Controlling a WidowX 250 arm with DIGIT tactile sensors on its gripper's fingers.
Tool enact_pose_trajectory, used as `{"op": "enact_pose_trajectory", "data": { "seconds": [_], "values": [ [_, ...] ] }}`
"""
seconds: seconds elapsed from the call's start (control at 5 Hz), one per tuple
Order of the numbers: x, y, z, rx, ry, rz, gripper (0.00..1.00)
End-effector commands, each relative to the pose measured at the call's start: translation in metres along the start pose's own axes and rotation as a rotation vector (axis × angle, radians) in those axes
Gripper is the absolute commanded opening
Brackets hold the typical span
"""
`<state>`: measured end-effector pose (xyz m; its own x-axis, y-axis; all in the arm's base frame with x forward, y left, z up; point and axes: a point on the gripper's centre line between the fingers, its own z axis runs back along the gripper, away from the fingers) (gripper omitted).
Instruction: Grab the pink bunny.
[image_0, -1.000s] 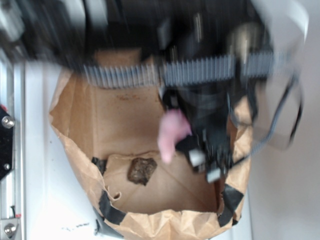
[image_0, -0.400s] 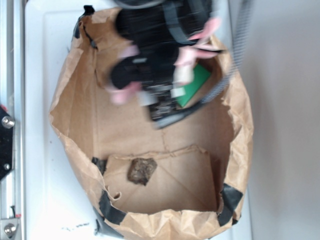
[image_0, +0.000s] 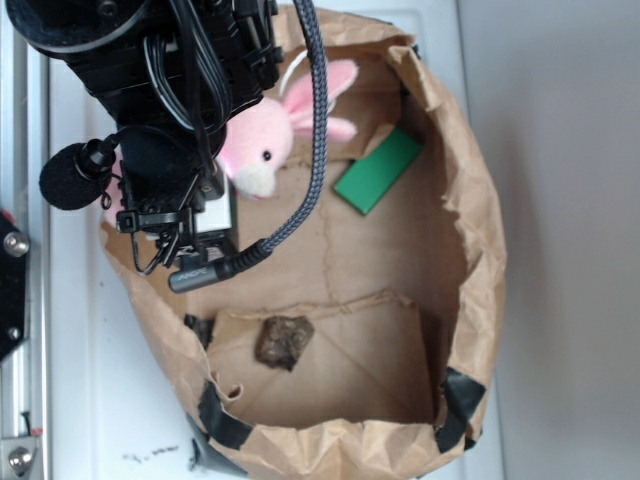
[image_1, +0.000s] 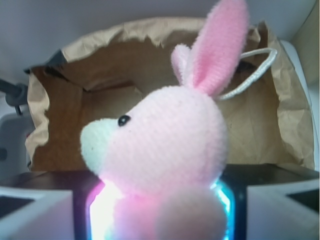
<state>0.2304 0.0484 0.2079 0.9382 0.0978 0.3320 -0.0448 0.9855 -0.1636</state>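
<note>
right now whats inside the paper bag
A green block and a dark brown lump lie on the paper bag's floor. The arm hides its upper-left corner.

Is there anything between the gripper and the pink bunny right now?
Nothing visible. The pink bunny already sits right at the gripper, with its body between the fingers in the wrist view and its head above the paper bag.

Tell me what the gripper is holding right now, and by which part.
The gripper holds the pink bunny by its lower body, pinched between the fingers; head and ears stick out free above the paper bag.
</note>
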Motion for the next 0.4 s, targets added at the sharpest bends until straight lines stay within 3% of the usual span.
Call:
{"op": "enact_pose_trajectory", "data": {
  "seconds": [0.0, 0.2],
  "values": [
    [0.017, -0.008, 0.007, 0.044, -0.008, -0.017, 0.00],
    [0.018, -0.020, -0.009, 0.040, -0.036, 0.009, 0.00]
  ]
}}
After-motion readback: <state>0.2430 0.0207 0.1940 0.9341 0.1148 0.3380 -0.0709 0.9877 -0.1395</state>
